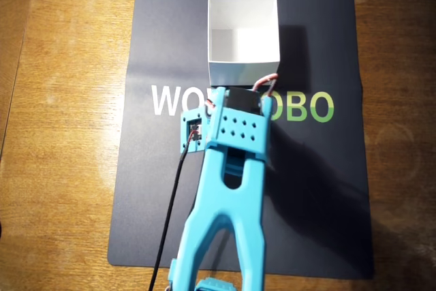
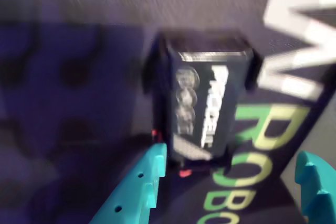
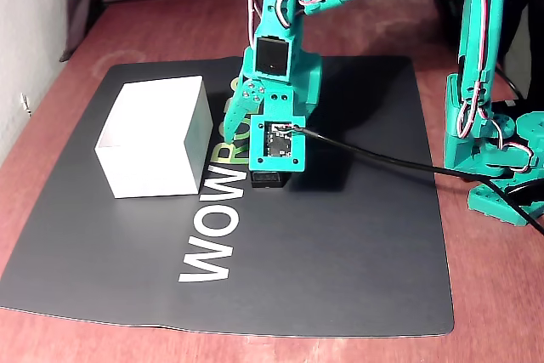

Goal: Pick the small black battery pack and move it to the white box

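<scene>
you're working on a wooden table (image 1: 61, 100) covered by a dark mat (image 1: 320, 189) printed with big white and green letters, which gives the camera plain contrast against the parts.

in the overhead view the white box (image 1: 243, 39) sits at the far middle of the mat, open side up, and the teal arm (image 1: 228, 195) reaches in from the near edge so its head stops just short of the box's near wall. the battery pack is hidden under the arm here; only red wire loops (image 1: 267, 83) show.

in the wrist view, blurred, the small black battery pack (image 2: 202, 103) lies flat on the mat with its white lettering up. the gripper (image 2: 231, 182) frames it from below, teal fingers (image 2: 144, 182) spread wider than the pack and not touching it, likely lined up to straddle it.

in the fixed view the claw hangs low over the lettering, just beside the box (image 3: 153, 133), with a small black block (image 3: 269, 178) at its tip, probably the pack.
</scene>
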